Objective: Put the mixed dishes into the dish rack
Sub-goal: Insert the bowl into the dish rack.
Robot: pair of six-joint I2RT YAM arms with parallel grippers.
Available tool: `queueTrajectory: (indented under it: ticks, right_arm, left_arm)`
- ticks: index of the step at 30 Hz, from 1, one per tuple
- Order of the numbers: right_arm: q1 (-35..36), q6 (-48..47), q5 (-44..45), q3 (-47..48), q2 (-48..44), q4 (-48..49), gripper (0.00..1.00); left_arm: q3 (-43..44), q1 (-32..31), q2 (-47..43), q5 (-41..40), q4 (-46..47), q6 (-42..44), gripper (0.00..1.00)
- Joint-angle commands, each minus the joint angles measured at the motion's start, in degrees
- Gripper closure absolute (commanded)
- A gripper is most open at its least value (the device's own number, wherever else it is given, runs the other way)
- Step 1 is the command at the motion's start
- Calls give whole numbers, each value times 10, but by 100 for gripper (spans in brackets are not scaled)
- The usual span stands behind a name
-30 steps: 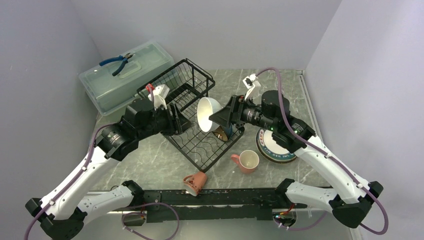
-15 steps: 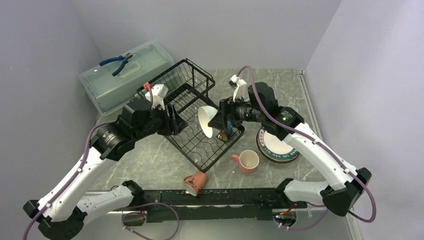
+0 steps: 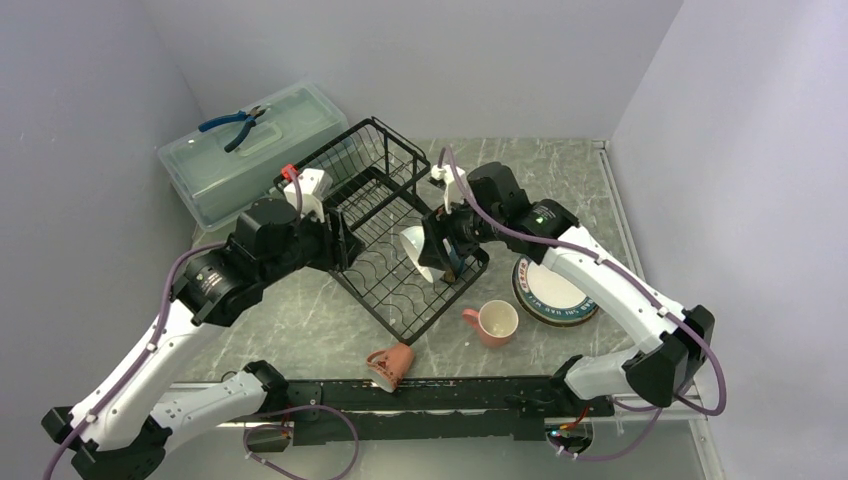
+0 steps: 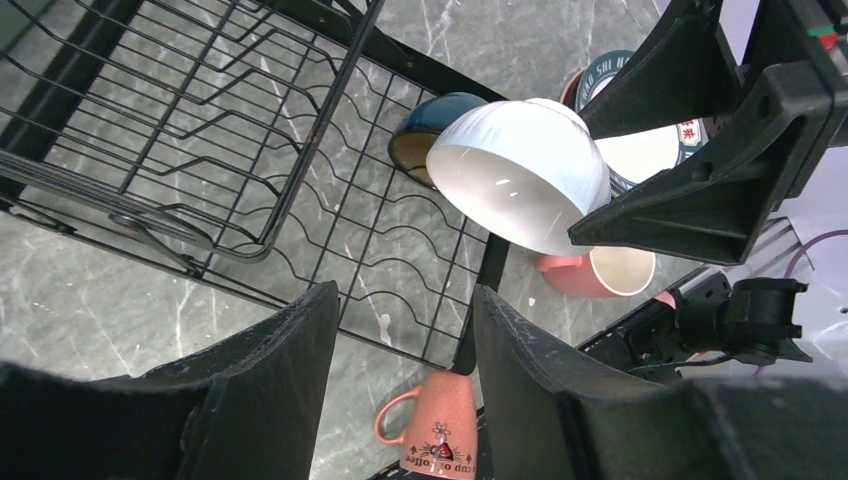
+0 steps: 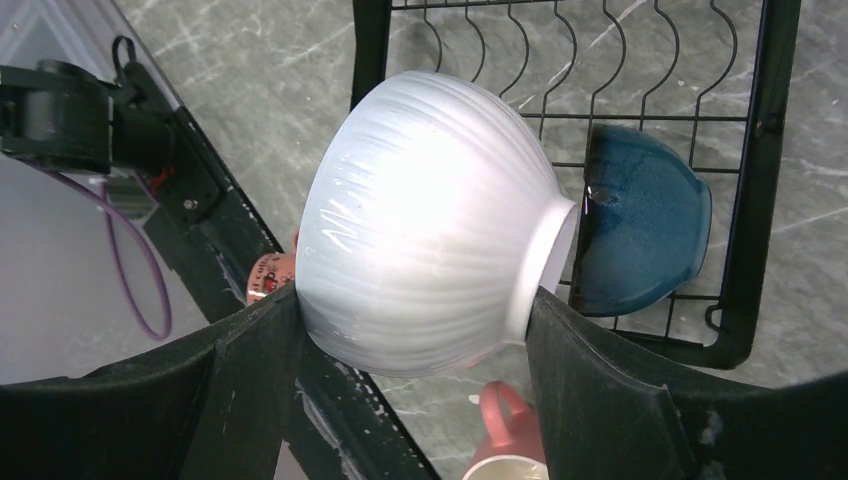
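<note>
My right gripper (image 3: 432, 250) (image 5: 412, 300) is shut on a white ribbed bowl (image 5: 430, 220), held on its side over the near right corner of the black wire dish rack (image 3: 370, 170). The bowl also shows in the left wrist view (image 4: 520, 175). A dark teal bowl (image 5: 645, 225) lies in that corner of the rack. My left gripper (image 3: 340, 240) (image 4: 403, 295) is open and empty, above the rack's left side. One pink mug (image 3: 495, 322) stands upright on the table. Another pink mug (image 3: 392, 364) lies on its side. Stacked plates (image 3: 552, 293), the top one white with a lettered rim, sit at right.
A translucent pale green lidded box (image 3: 250, 150) with blue pliers (image 3: 235, 125) on top stands at the back left, close behind the rack. A black rail (image 3: 450, 395) runs along the table's near edge. Walls close in on the left, back and right.
My right gripper has carried the white bowl down toward the rack's near right corner, turning it. The left arm has shifted slightly back and stays open.
</note>
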Motion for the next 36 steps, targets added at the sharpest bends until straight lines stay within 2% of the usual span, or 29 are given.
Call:
queueTrajectory:
  ticks: [1,20,36]
  right_arm:
    - [12,-56,15,21,-4,40,100]
    - [71,-111,63,-15,81,87,100]
    - [84,-138,92,-66,124,128,100]
  left_arm:
    - [-5,-2,-18,-26,8,25,43]
    - [-23,-2,-22,-49,5,39,43]
    - [-26,-2,-27,-53,2,39,43]
